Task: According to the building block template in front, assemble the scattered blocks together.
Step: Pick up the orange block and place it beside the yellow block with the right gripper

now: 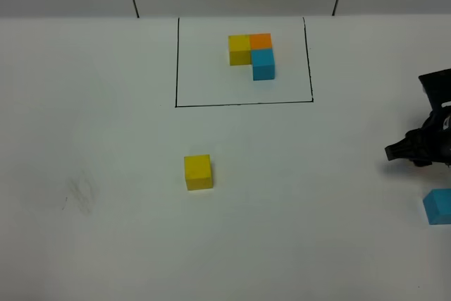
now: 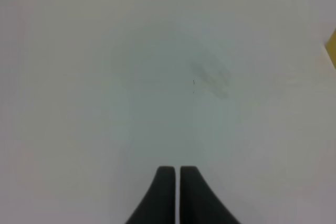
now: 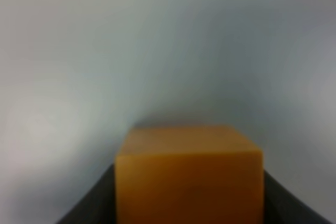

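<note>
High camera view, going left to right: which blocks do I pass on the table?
loose yellow cube → framed three-cube template → loose light blue cube, cut off by the picture's right edge.

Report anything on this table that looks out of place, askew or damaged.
Only a faint grey smudge on the white table, left of the loose yellow cube. Template cubes sit neatly inside their frame; nothing looks spilled or broken.
</note>
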`<state>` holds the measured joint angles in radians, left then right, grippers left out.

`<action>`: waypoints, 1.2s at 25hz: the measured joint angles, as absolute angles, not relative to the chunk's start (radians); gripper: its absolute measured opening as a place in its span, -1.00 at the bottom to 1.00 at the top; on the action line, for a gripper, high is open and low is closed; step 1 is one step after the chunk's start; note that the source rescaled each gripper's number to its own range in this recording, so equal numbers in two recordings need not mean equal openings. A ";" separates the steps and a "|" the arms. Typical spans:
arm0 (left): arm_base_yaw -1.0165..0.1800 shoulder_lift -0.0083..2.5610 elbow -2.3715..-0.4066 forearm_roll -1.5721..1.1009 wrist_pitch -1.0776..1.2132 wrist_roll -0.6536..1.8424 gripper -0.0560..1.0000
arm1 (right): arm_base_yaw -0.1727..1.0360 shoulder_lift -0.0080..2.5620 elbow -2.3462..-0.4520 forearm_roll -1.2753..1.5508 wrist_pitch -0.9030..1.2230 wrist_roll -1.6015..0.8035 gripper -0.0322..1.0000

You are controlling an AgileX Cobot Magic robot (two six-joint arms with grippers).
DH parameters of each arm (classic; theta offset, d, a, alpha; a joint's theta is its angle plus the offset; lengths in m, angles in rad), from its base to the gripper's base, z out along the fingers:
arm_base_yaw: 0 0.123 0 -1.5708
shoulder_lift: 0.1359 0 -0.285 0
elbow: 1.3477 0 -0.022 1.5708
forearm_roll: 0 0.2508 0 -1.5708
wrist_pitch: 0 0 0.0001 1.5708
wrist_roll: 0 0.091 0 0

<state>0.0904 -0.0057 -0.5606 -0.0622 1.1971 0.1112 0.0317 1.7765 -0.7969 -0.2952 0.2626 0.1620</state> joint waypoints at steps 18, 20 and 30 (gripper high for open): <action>0.090 -0.006 -0.561 -0.062 1.197 0.112 -0.89 | 0.173 1.401 -0.799 -0.297 0.489 -0.258 -0.02; 0.090 -0.006 -0.561 -0.062 1.197 0.112 -0.89 | 0.213 1.390 -0.799 -0.297 0.532 -0.396 -0.02; 0.090 -0.006 -0.561 -0.062 1.197 0.112 -0.89 | 0.312 1.375 -0.799 -0.215 0.641 -0.840 -0.02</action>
<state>0.0904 -0.0057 -0.5606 -0.0622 1.1971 0.1122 0.3121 1.3748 -0.7992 -0.2150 0.6414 -0.8395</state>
